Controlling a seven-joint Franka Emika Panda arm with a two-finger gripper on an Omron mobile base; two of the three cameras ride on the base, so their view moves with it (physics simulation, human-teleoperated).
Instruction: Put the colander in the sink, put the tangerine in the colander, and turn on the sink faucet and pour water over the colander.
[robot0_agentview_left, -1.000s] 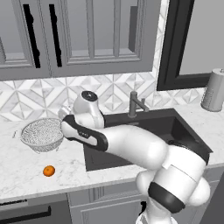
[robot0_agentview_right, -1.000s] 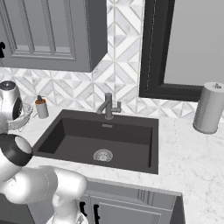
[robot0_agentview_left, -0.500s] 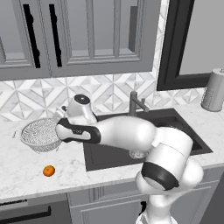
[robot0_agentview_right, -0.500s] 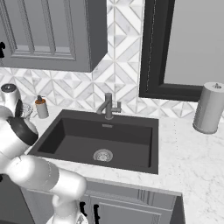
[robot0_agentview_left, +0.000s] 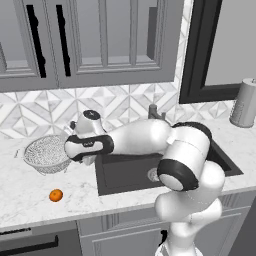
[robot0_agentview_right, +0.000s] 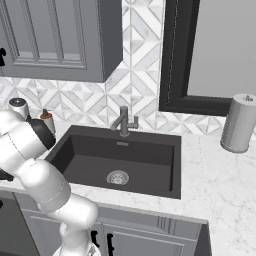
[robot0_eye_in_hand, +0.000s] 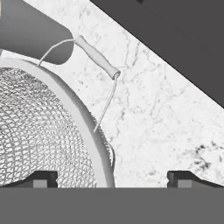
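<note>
The colander (robot0_agentview_left: 46, 154), a round silver mesh bowl, stands on the marble counter left of the sink (robot0_agentview_left: 129, 172). My gripper (robot0_agentview_left: 88, 160) hangs just over its right rim, pointing down. In the hand view the gripper (robot0_eye_in_hand: 111, 179) is open, its fingertips (robot0_eye_in_hand: 41, 179) straddling the colander (robot0_eye_in_hand: 39, 131) rim near the wire side handle (robot0_eye_in_hand: 97, 57), with nothing gripped. The tangerine (robot0_agentview_left: 56, 195) lies on the counter in front of the colander. The sink faucet (robot0_agentview_right: 123, 121) stands behind the dark sink (robot0_agentview_right: 145, 155), with no water running.
A small soap pump bottle (robot0_agentview_right: 47, 121) stands at the sink's back left corner. A paper towel roll (robot0_agentview_right: 239, 123) is on the counter far right. Wall cabinets hang above. The counter's front edge runs close below the tangerine.
The arm's elbow has shifted, while the hand has stayed close to the colander's right rim. The jaws stayed open. Colander and tangerine have not moved.
</note>
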